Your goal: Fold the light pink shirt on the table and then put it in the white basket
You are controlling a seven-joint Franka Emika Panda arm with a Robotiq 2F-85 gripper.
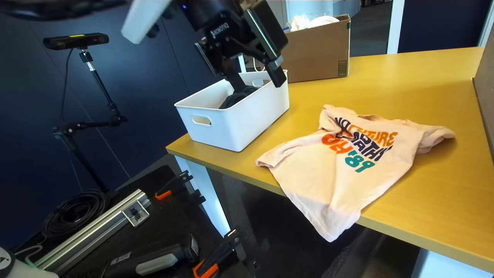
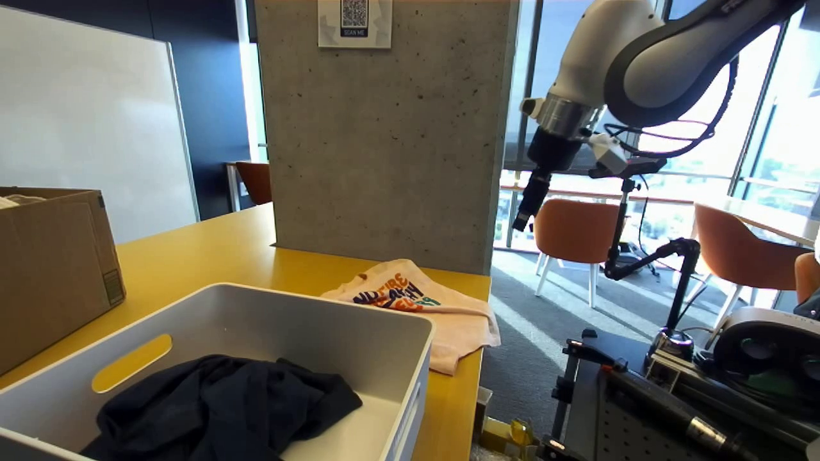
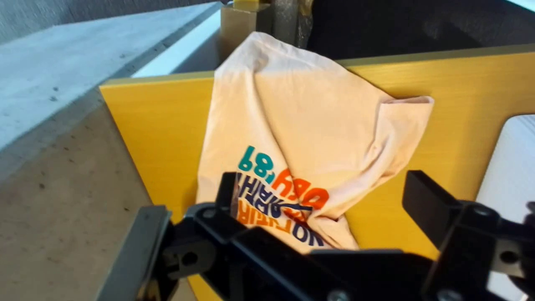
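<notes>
Notably, in an exterior view, the light pink shirt (image 2: pixel 448 317) lies below and leftward of the gripper (image 2: pixel 522 223), well apart; the next reach presumably turns on this offset. In an exterior view it rests unfolded on the table (image 1: pixel 405 88) near the white basket (image 1: pixel 254 123), its lower end drooping over the edge. In the wrist view the empty fingers (image 3: pixel 428 205) stand wide apart; the shirt's long axis crosses their line roughly squarely, lower end pointing away.

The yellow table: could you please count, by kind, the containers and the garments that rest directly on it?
Containers: 2 (white basket, brown cardboard box)
Garments: 1 (light pink T-shirt)
Total: 3
</notes>
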